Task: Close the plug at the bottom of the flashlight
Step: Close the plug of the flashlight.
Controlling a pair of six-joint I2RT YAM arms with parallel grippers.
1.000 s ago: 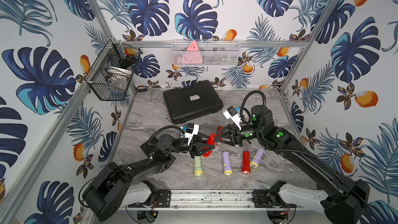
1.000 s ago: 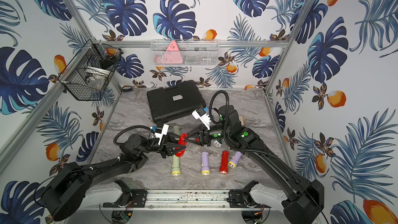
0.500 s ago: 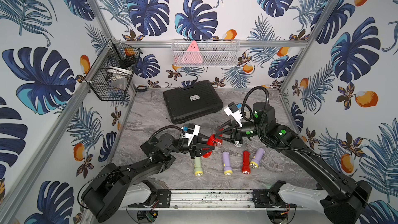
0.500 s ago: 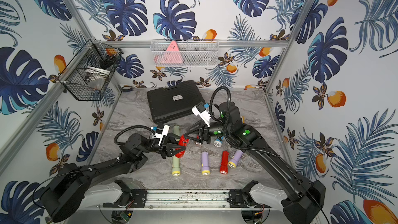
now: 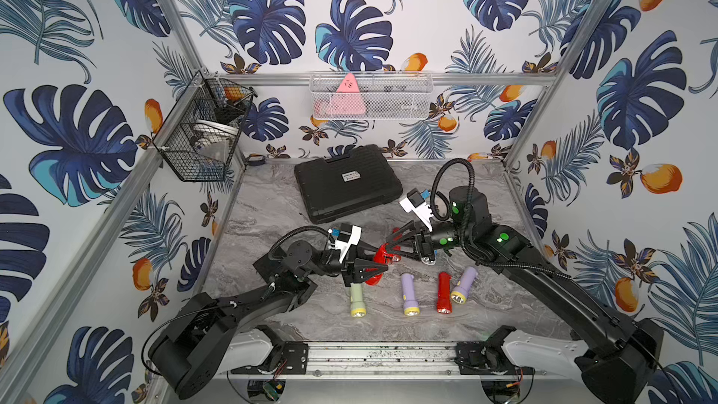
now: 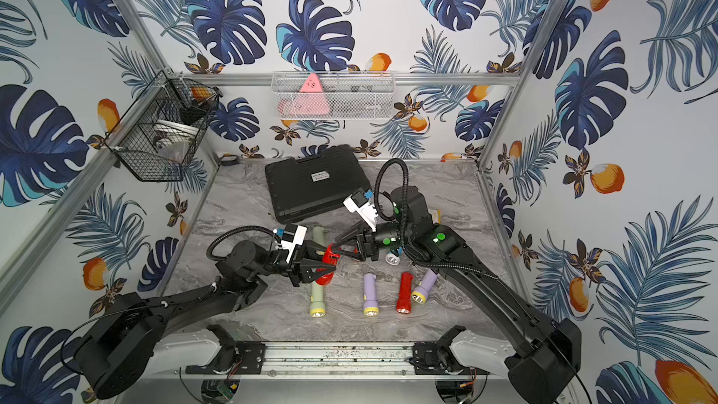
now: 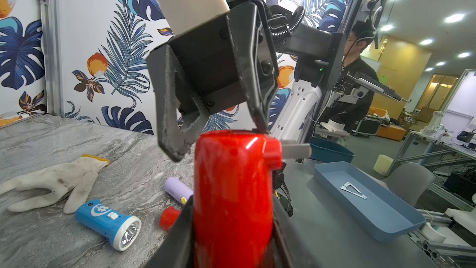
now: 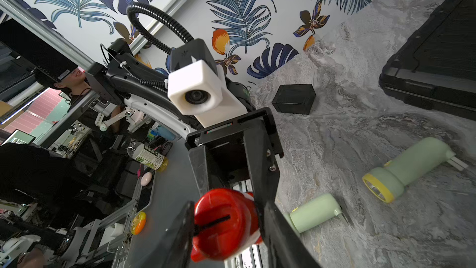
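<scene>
My left gripper (image 7: 233, 202) is shut on the body of a red flashlight (image 7: 231, 176), which it holds well above the table in both top views (image 5: 379, 262) (image 6: 329, 257). The flashlight's bottom end points at my right gripper (image 8: 229, 207), whose jaws stand open on either side of that end (image 5: 388, 251). One right fingertip (image 7: 261, 125) rests near the plug's hinge. The plug (image 7: 296, 149) sticks out sideways from the end, with its pale blade showing. In the right wrist view the end face shows a dark slot (image 8: 213, 224).
Several flashlights lie along the table's front: a green one (image 5: 356, 301), a lilac one (image 5: 409, 293), a red one (image 5: 443, 293) and another lilac one (image 5: 462, 285). A black case (image 5: 345, 182) lies behind. A blue flashlight (image 7: 108, 221) and a white glove (image 7: 56, 179) lie under the right arm.
The right gripper's jaws have widened slightly round the flashlight's end, and its wrist has shifted a little. The left arm holds still.
</scene>
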